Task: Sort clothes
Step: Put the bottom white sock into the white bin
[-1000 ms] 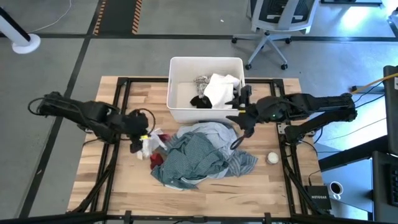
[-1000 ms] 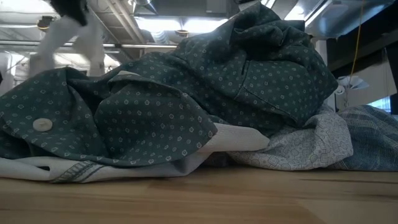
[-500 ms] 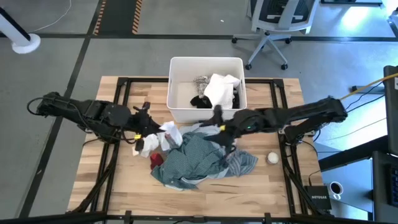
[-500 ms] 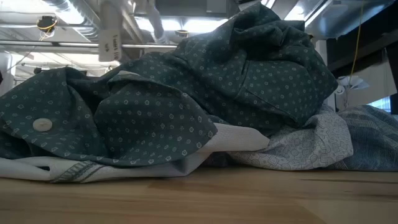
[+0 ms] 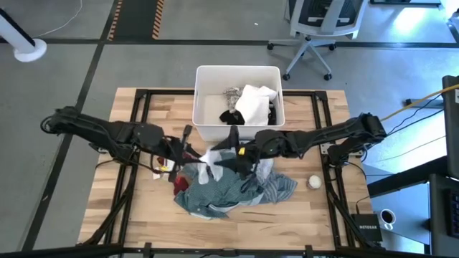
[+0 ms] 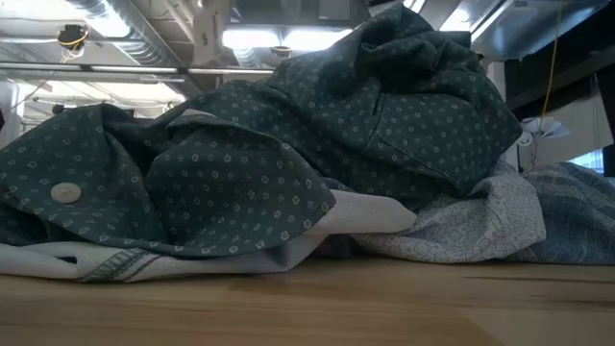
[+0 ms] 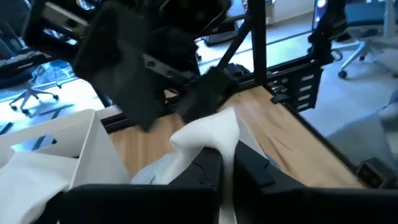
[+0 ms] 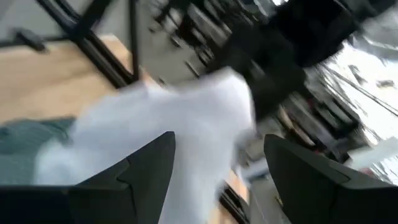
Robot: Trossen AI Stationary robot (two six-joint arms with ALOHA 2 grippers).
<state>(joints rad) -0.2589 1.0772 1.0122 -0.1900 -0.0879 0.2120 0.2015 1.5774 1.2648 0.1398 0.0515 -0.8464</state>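
A heap of blue-green dotted and striped shirts (image 5: 231, 185) lies on the table's middle and fills the low view (image 6: 288, 154). A small red piece (image 5: 180, 185) lies at the heap's left edge. My left gripper (image 5: 192, 152) is shut on a white piece (image 5: 209, 156) above the heap's far left part. My right gripper (image 5: 228, 149) is open, right next to that white piece from its right. In the right wrist view its fingers (image 8: 149, 171) stand on either side of the white piece (image 8: 186, 118); whether they touch it I cannot tell. My left gripper (image 7: 222, 163) pinches the white piece between its two shut fingers, at a bunched fold (image 7: 214, 144) that sticks out past the fingertips. The fingers come about level from the table's left. The piece is lifted, and its lower part hangs toward the heap.
A white tub (image 5: 197, 100) stands at the far middle of the table with white, black and patterned pieces (image 5: 251, 104) in it. A small white ball (image 5: 314, 182) lies right of the heap. Black frame rails (image 5: 140, 122) run along the table's edges.
My left gripper has carried the white piece up off the table and toward the right, over the heap's far left part. My right gripper has swung from beside the tub's near right corner toward the left, across the heap, up to the white piece.
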